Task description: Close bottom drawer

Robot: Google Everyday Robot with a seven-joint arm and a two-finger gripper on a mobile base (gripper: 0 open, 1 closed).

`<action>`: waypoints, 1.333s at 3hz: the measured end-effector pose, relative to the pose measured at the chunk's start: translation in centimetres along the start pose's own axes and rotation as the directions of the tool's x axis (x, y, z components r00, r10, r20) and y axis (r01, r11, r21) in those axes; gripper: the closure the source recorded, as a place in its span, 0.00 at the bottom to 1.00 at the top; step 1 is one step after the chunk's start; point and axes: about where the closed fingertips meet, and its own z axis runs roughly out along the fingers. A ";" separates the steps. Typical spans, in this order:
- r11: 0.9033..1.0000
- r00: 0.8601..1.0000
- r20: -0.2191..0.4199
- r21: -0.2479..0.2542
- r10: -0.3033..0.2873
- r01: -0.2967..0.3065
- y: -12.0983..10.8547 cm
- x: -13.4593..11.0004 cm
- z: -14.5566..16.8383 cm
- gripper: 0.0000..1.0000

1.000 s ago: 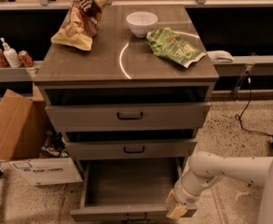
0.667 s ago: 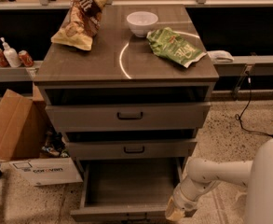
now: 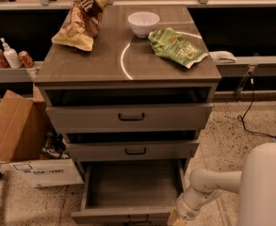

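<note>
One end effector is showing at the bottom edge of the view, sitting against or just beside the right end of the front panel of the bottom drawer; whether it is open or closed cannot be told, since the frame edge is cutting most of it off. The white arm is reaching in from the robot body at lower right. The bottom drawer is standing pulled well out, its plain grey floor lying bare and nothing visibly blocking its travel. In my judgement the closing push is only beginning, and it is calling for contact on the flat front panel, nearer the middle than the corner, driven straight back along the runners so the box is not skewing and binding. The middle drawer and the top drawer above are also hanging partly open, so the arm is needing to keep low and away from their overhang. The table above is carrying a brown and yellow snack bag, a white bowl and a green snack bag. To the left a cardboard box is leaning by the unit, with two cans and a bottle on a low shelf behind; a black cable is trailing over the speckled floor at right.
</note>
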 end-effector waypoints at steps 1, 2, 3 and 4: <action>1.000 1.000 0.004 0.006 0.023 -0.023 -0.7 0.8 1.7 1.00; 0.999 0.999 0.021 0.010 0.042 -0.042 -2.0 2.0 3.9 1.00; 0.998 0.997 0.033 0.019 0.065 -0.066 -3.7 3.1 5.9 1.00; 0.995 0.994 0.064 0.040 0.086 -0.089 -5.6 4.1 7.8 1.00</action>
